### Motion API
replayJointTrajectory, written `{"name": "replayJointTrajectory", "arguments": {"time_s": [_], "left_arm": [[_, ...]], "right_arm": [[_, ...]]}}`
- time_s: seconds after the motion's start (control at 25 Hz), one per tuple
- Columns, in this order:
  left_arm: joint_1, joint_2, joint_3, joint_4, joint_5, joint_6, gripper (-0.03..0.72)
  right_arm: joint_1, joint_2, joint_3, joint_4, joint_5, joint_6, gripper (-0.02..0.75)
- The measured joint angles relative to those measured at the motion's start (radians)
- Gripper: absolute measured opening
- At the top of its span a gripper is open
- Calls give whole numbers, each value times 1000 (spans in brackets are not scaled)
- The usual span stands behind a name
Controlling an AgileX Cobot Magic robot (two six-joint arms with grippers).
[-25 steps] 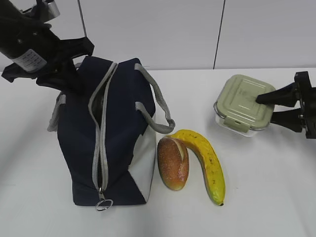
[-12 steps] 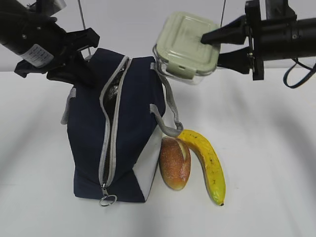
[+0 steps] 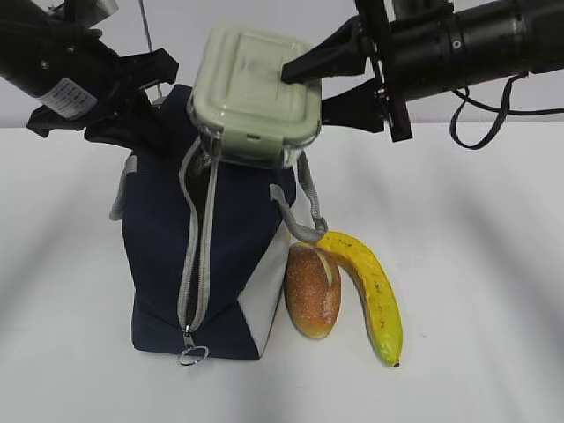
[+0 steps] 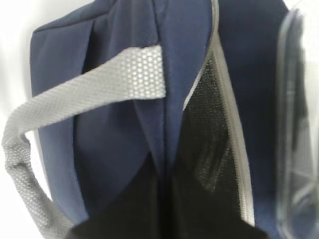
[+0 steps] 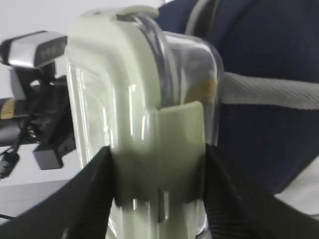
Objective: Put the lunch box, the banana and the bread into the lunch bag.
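Above the lunch bag (image 3: 220,238), the right end effector (image 3: 304,86) grips the lunch box (image 3: 254,92).

A bare test bench, lab-like. The white table (image 3: 493,291) meets plain white wall panels (image 3: 529,106). Two black robot arms reach over it.

Matt cloth lunch bag (image 3: 159,238); glossy clear-plastic lunch box (image 3: 254,92).

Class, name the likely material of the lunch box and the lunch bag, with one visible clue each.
Lunch box: probably plastic, with a see-through glossy body and a matte sage-green lid.
Lunch bag: apparently woven navy fabric that creases softly, with grey webbing handles.
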Motion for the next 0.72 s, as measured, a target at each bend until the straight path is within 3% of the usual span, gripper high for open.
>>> {"name": "replayJointTrajectory", "arguments": {"time_s": [0.44, 0.72], "left_arm": [[0, 0, 0, -3, -5, 1, -3], [0, 0, 0, -3, -6, 1, -3]], "right_arm": [[21, 19, -4, -293, -24, 197, 375], [101, 24, -4, -341, -88, 245, 374]]}}
